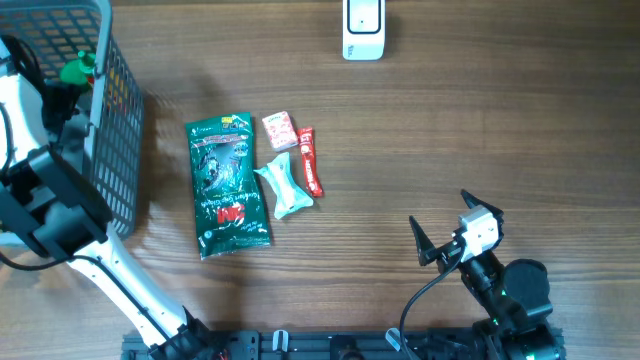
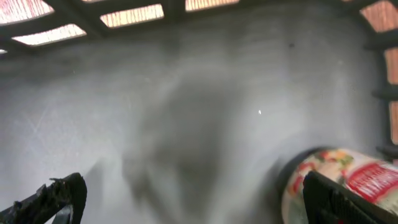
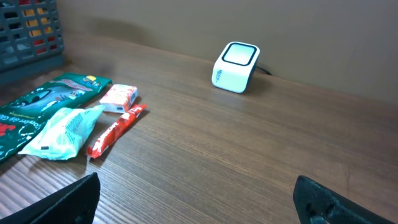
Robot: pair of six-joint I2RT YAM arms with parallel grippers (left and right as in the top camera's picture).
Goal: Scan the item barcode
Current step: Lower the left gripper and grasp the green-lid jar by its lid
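My left arm reaches down into the grey basket (image 1: 118,130). The left gripper (image 2: 193,190) is wide open over the basket floor, next to a round pack (image 2: 348,171) with a red label. On the table (image 1: 500,120), just beside the basket, lie a green bag (image 1: 228,185), a pale pack (image 1: 283,187), a pink pack (image 1: 279,130) and a red stick (image 1: 310,160). The white scanner (image 1: 362,28) sits at the far edge with bare wood around it. My right gripper (image 3: 202,199) hangs low, open, holding nothing.

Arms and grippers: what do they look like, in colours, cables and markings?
Left arm: white links, black joints. Right arm: black, with a white camera block at the wrist and a black cable trailing. Left gripper and right gripper: black fingers. No markings legible.
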